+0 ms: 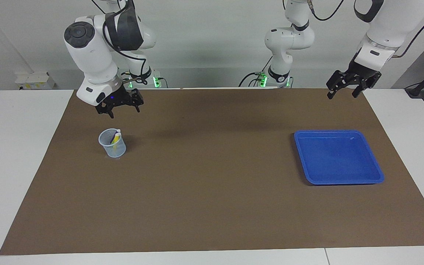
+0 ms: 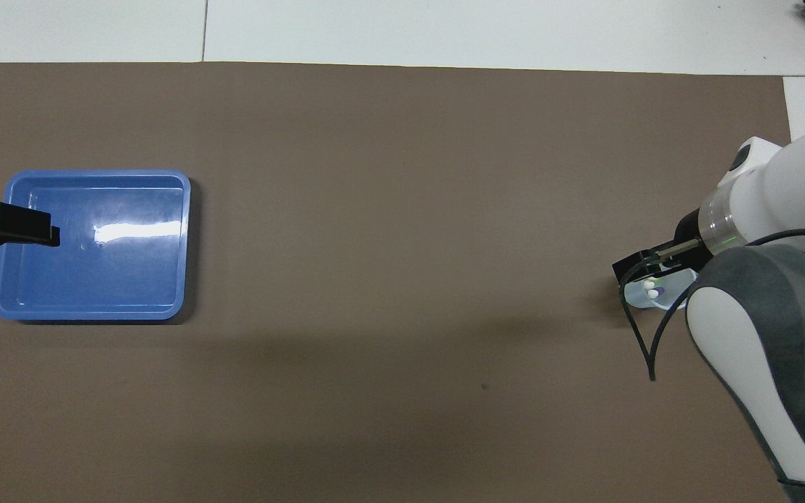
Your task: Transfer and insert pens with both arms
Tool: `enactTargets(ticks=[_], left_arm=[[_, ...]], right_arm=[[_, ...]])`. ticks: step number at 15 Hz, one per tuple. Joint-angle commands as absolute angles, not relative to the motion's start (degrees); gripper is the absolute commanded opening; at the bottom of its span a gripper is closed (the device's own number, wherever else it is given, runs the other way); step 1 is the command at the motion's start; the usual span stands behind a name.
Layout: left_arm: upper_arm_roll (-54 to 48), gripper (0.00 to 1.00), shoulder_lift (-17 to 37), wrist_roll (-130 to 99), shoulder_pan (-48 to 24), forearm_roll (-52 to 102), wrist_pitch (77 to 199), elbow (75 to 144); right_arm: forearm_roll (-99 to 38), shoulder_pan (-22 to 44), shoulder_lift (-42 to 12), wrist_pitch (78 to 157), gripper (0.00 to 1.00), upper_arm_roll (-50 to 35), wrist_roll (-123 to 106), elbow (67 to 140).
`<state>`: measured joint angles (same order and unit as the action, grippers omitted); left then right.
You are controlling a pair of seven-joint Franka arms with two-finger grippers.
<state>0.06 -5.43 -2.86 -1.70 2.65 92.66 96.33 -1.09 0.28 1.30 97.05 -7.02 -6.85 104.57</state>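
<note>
A small clear cup (image 1: 112, 144) stands on the brown mat toward the right arm's end of the table. The pens stand in it: a yellow pen (image 1: 115, 138) shows in the facing view, and pale cap ends (image 2: 650, 285) beside a bit of purple show in the overhead view. My right gripper (image 1: 124, 112) hangs open and empty above the mat, just off the cup on the robots' side. Up in the air at the left arm's end, my left gripper (image 1: 341, 96) is also open and empty, and the left arm waits.
An empty blue tray (image 1: 339, 131) lies on the mat toward the left arm's end, also seen in the overhead view (image 2: 186, 244). The brown mat (image 1: 212, 184) covers most of the white table.
</note>
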Motion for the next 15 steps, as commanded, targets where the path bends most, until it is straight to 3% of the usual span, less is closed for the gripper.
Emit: enactTargets(ticks=[1,15], left_arm=[[-0.35,1.00,-6.24,-2.81,-1.05,1.76,92.46,96.86],[-0.26,1.00,-6.06,-2.64,-0.70,0.97,92.20,96.33]], right_arm=[[-1.93,0.09,2.37,99.31,1.00,-7.29,-6.42,104.24],[-2.11,0.53,2.63,97.40,1.00,-5.45,-6.15,101.18]])
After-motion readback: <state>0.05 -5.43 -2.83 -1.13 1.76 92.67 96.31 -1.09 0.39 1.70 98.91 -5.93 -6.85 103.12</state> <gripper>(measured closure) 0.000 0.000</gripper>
